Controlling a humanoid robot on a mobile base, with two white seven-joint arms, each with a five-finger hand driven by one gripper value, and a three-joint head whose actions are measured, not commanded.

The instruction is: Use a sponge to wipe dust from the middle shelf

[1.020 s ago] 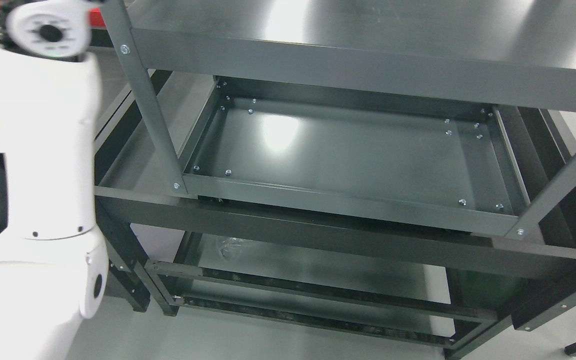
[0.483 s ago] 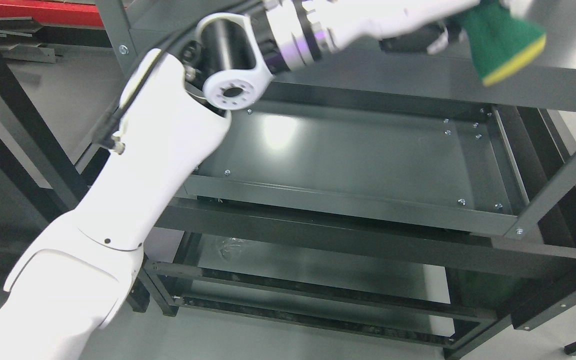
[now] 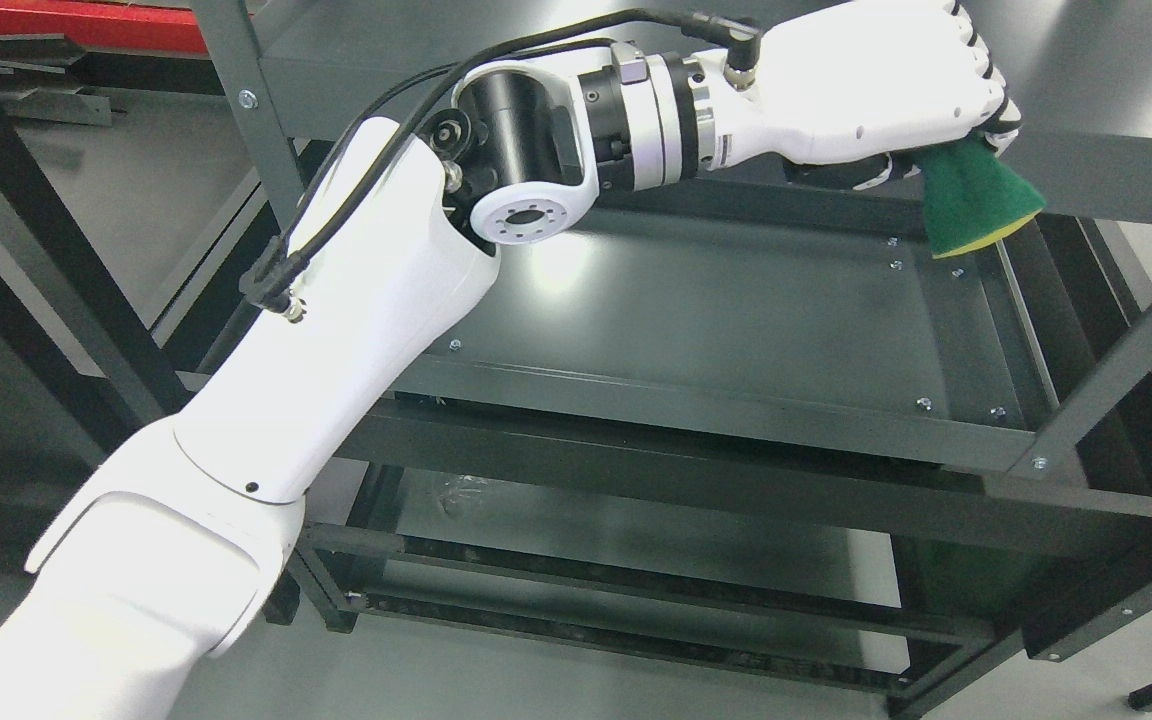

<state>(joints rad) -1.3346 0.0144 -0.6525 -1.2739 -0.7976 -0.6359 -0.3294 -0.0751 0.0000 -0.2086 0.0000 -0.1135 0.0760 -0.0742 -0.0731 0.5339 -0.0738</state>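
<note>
scene: a dark grey metal shelving unit [image 3: 736, 420] with stacked trays, seen from above by the head camera; grey floor around it.
left arm: the white left arm [image 3: 336, 330] comes in from the lower left and reaches up and across to the far right corner of the unit, a black cable [image 3: 496, 55] running along it to the wrist.
left hand: the white left hand [image 3: 886, 85] sits at the front edge of the top shelf [image 3: 836, 150], knuckles up, its fingers curled tight around the top of the sponge.
sponge: the green scouring sponge with a yellow underside [image 3: 976, 205] hangs below the hand, fanned out and tilted, over the far right corner of the middle shelf.
middle shelf: the dark grey bolted tray of the middle shelf [image 3: 716, 320] lies bare and glossy, a light glare near its far left corner; whether the sponge touches it cannot be told.
lower shelf: a lower tray [image 3: 636, 540] shows beneath.
background: a red beam [image 3: 86, 25] at the upper left edge.
right arm: out of view.
</note>
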